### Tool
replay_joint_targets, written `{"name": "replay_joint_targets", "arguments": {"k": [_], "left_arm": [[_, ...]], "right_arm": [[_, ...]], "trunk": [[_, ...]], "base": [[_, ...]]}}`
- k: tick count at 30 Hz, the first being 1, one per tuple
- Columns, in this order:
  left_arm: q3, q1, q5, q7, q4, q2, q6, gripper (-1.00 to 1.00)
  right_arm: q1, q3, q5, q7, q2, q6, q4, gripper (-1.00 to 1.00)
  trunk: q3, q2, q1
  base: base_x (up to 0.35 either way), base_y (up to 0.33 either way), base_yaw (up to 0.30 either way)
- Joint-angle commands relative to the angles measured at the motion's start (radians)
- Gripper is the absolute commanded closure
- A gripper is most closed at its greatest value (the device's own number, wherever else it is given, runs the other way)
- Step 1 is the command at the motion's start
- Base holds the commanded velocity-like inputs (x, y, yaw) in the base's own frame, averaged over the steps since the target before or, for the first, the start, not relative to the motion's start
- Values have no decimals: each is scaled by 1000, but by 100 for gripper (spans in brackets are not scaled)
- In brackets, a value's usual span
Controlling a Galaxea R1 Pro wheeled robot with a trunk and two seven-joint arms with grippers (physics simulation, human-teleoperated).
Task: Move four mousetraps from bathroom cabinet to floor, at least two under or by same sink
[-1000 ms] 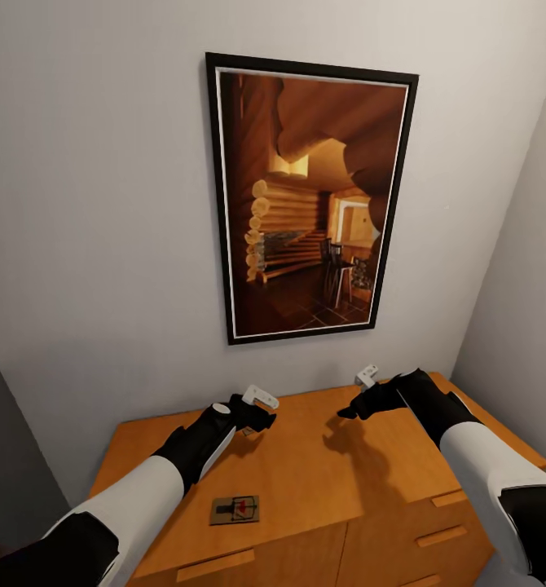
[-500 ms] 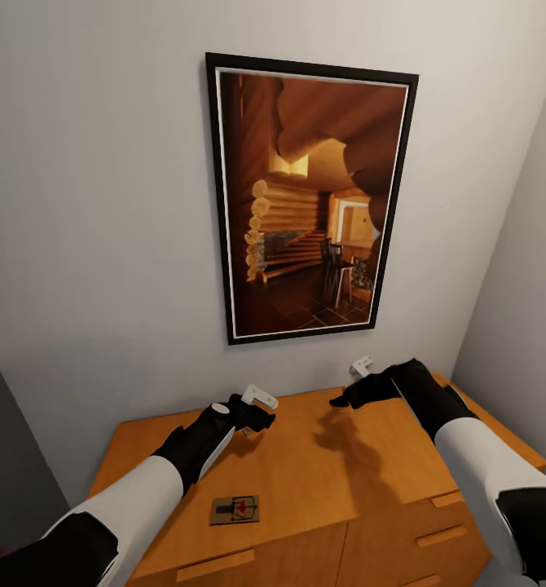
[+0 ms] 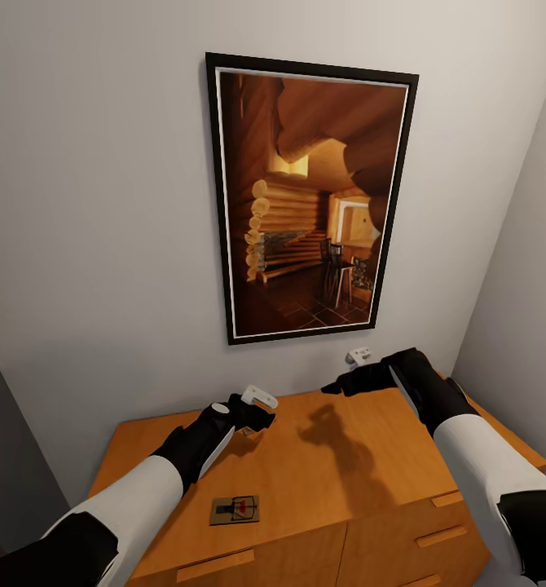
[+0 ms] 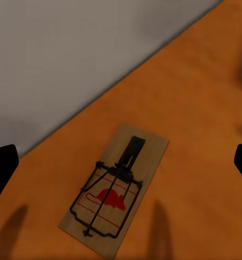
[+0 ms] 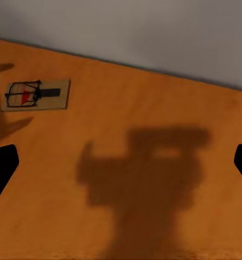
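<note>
1. Two mousetraps are seen on the cabinet (image 3: 306, 481) top: one mousetrap (image 3: 235, 509) near its front edge, another (image 4: 115, 195) by the wall, beneath the left gripper (image 3: 253, 410).
2. Both grippers' fingers are spread apart, empty; the right gripper (image 3: 348, 371) hovers above the cabinet.
3. Pick-up is judged in hand; lowering the left gripper and closing on the board is called for.

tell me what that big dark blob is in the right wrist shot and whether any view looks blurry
Right wrist view: the blob is a soft-edged shadow on the cabinet top, shaped like the end effector above it; a mousetrap lies beyond it, slightly soft. Left wrist view: a mousetrap reads clearly, with faint finger shadows beside it. Head view: sharp, the right arm's shadow falls on the cabinet top.
</note>
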Motion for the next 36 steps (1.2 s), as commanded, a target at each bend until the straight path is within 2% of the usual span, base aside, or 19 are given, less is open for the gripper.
{"name": "replay_joint_targets", "arguments": {"k": [1, 8, 36], "left_arm": [[-2, -1, 1, -1, -1, 1, 6, -100], [-1, -1, 2, -1, -1, 2, 6, -100], [-1, -1, 3, -1, 0, 8, 6, -100]], "right_arm": [[-1, 1, 10, 8, -1, 15, -3, -100], [-1, 1, 8, 7, 0, 60, -8, -100], [-1, 3, 16, 6, -3, 67, -6, -100]], "trunk": [[-2, -2, 0], [-2, -2, 0], [-90, -198, 108]], "base": [[0, 0, 0], [0, 0, 0], [0, 0, 0]]}}
